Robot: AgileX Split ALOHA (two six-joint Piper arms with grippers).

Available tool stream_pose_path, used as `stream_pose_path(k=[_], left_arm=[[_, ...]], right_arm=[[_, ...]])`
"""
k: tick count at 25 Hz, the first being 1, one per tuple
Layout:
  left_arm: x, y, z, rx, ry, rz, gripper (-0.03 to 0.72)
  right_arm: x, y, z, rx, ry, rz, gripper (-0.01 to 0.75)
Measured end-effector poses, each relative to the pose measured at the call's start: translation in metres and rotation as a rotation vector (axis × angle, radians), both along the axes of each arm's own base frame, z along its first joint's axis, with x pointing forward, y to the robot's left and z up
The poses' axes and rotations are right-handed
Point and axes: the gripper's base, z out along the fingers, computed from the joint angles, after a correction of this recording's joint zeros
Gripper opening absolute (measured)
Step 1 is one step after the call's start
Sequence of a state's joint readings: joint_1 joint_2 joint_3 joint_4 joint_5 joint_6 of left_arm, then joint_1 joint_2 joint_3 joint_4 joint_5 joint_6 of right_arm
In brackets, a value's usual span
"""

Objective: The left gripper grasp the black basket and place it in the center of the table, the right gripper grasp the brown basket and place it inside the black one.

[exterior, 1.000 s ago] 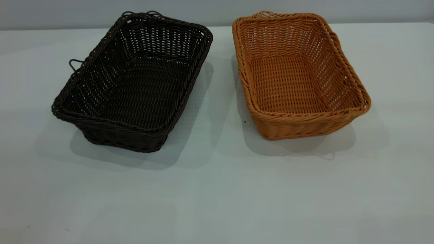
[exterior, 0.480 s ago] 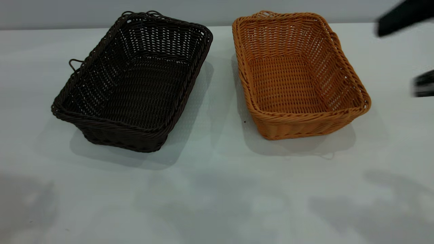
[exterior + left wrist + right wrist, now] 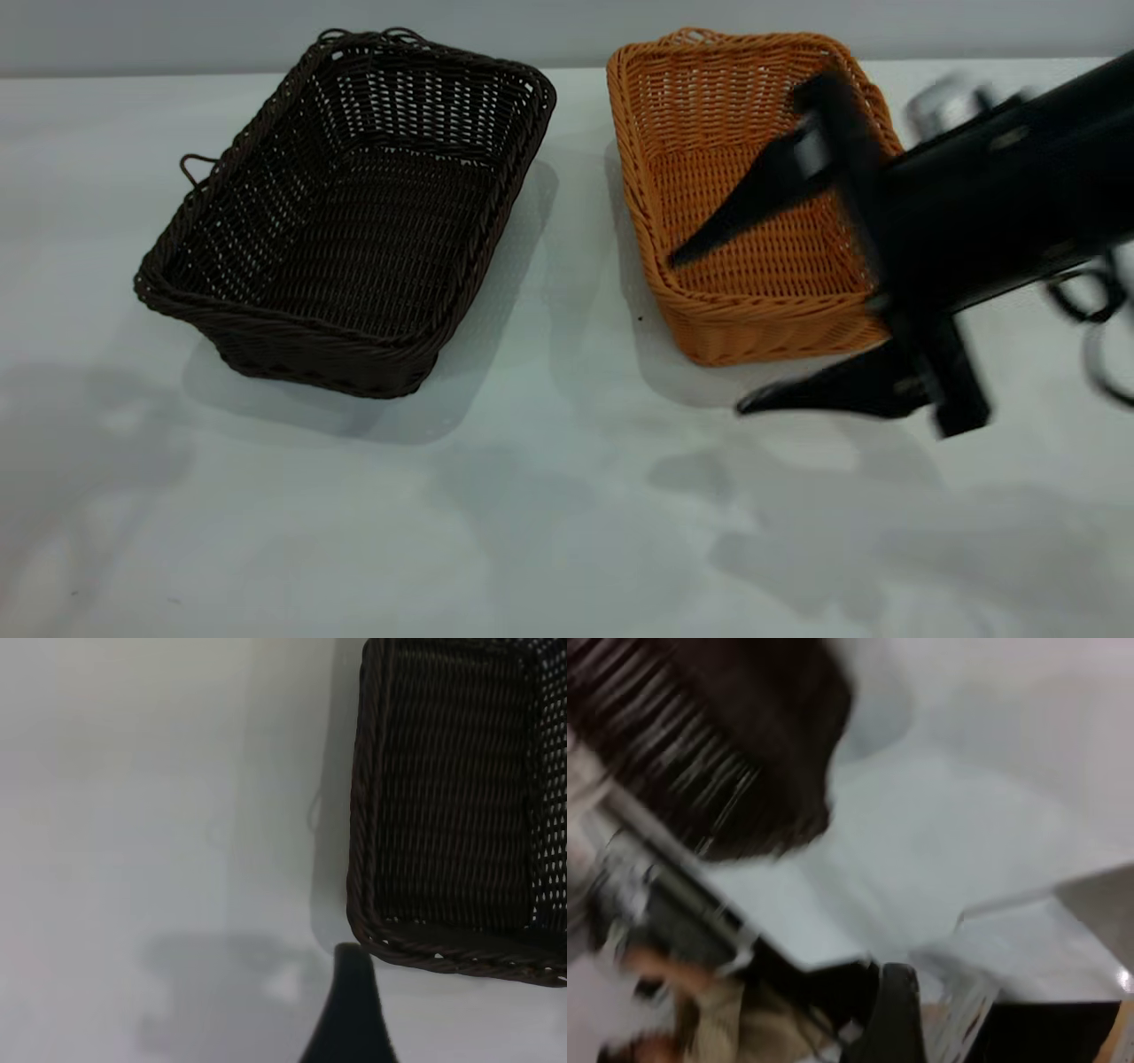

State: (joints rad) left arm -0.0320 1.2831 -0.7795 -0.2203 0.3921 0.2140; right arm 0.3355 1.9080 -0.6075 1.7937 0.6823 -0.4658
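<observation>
Since the earlier frame the right gripper (image 3: 709, 332), fingers spread apart, has been swung over the brown basket (image 3: 753, 221) at the tabletop's far edge; its near rim should be straddled squarely

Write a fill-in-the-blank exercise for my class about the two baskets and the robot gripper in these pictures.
1. The black basket sits on the table to the ____ of the brown basket in the exterior view.
2. Both baskets hold ____ inside.
3. The right gripper has its fingers spread ____.
4. One finger of that gripper shows in front of the ____ basket.

Missing words: left; nothing; open; brown
</observation>
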Motion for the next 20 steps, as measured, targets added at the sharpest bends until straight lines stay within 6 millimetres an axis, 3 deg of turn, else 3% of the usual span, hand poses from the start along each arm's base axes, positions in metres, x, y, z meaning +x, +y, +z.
stream_pose_path(k=[3, 8, 13, 20], left_arm=[[0.004, 0.0, -0.009, 0.0, 0.034, 0.001, 0.538], [0.009, 0.0, -0.017, 0.0, 0.064, 0.003, 0.538], [0.021, -0.001, -0.019, 0.001, 0.073, 0.003, 0.538], [0.052, -0.003, -0.031, -0.002, 0.157, -0.007, 0.538]], right_arm=[[0.021, 0.014, -0.015, -0.078, 0.024, -0.051, 0.593], [0.051, 0.034, -0.017, -0.158, 0.001, -0.159, 0.591], [0.06, 0.029, -0.035, -0.291, 0.072, -0.371, 0.58], [0.059, 0.023, -0.064, -0.352, 0.175, -0.486, 0.531]])
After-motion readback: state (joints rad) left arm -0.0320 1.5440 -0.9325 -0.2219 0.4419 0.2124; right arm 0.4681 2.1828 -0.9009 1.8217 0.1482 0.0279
